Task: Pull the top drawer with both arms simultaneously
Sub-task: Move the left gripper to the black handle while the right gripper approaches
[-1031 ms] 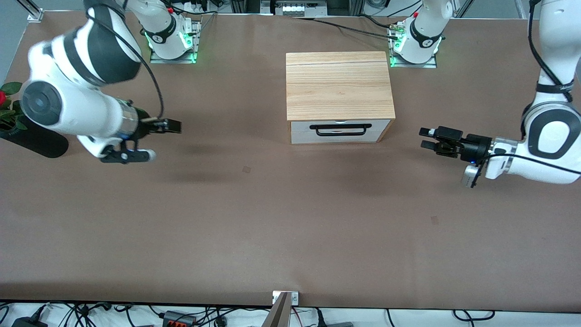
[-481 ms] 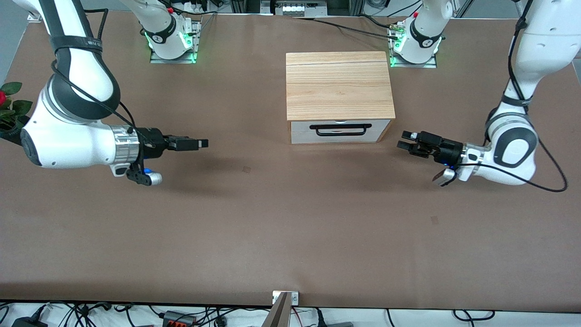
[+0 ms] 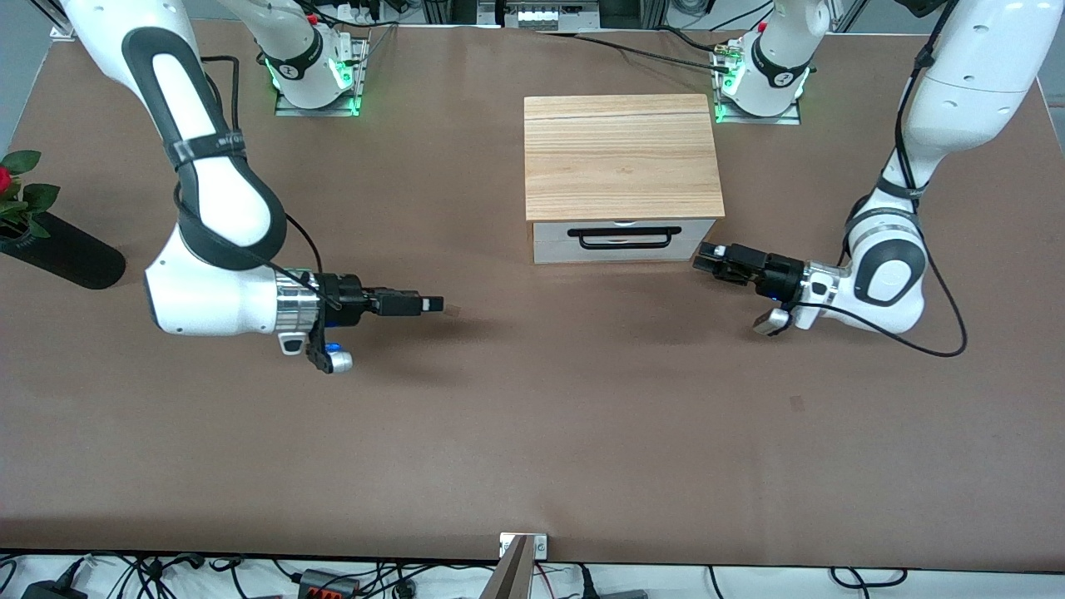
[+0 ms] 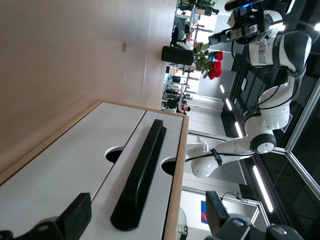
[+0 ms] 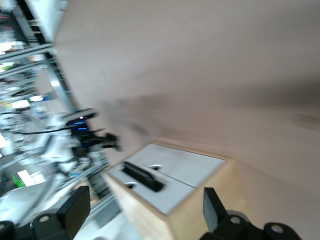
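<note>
The cabinet [image 3: 620, 158] sits on the table [image 3: 532, 433] toward the left arm's end, close in front of the left arm's base, its white front turned toward the front camera. The drawer [image 3: 624, 239] is shut, flush in the casing; its long axis runs along the table from one arm's end to the other, and its black bar handle [image 3: 624, 239] lies the same way across the middle of the panel. The left gripper [image 3: 705, 258] hovers well above the table just beside the cabinet's front corner at the left arm's end, pointing toward the drawer; in the left wrist view its fingers [image 4: 75, 217] stand wide apart with the handle [image 4: 140, 177] between them in the line of sight, holding and touching nothing. The right gripper [image 3: 428, 304] is over bare table well apart from the cabinet, toward the right arm's end, aimed at it; in the right wrist view its fingers [image 5: 75, 212] are spread wide and empty. A black vase [image 3: 62, 258] with a red rose [image 3: 7, 179] lies at the table edge at the right arm's end.
</note>
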Robot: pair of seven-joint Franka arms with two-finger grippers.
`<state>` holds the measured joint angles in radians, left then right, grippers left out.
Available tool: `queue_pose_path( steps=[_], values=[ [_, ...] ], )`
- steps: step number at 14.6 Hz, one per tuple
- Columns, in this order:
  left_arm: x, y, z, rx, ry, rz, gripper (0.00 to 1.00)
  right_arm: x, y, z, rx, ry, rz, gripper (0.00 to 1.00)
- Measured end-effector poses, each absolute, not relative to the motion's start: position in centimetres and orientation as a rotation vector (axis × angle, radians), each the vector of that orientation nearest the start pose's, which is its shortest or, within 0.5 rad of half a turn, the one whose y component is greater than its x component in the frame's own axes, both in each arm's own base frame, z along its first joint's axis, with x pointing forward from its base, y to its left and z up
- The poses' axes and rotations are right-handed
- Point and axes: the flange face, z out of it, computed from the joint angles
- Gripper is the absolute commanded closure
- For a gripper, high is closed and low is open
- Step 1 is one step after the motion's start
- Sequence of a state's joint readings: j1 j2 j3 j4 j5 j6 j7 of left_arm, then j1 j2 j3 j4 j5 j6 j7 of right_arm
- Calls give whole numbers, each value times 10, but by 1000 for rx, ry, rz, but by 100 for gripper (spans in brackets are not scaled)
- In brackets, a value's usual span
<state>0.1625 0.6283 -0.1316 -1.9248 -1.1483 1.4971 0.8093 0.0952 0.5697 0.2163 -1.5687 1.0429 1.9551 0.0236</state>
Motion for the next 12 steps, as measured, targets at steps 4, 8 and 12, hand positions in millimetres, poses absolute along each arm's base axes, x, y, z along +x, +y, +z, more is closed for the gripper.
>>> queue_pose_path(
  steps=[4, 8, 12],
  values=[
    [532, -100, 170, 1698, -136, -403, 9, 662, 270, 336, -1980, 322, 313, 0],
    [521, -106, 162, 1691, -155, -404, 40, 651, 336, 326, -2063, 389, 106, 0],
    [518, -112, 162, 1674, -214, -367, 48, 648, 346, 315, -2077, 410, 85, 0]
  ],
)
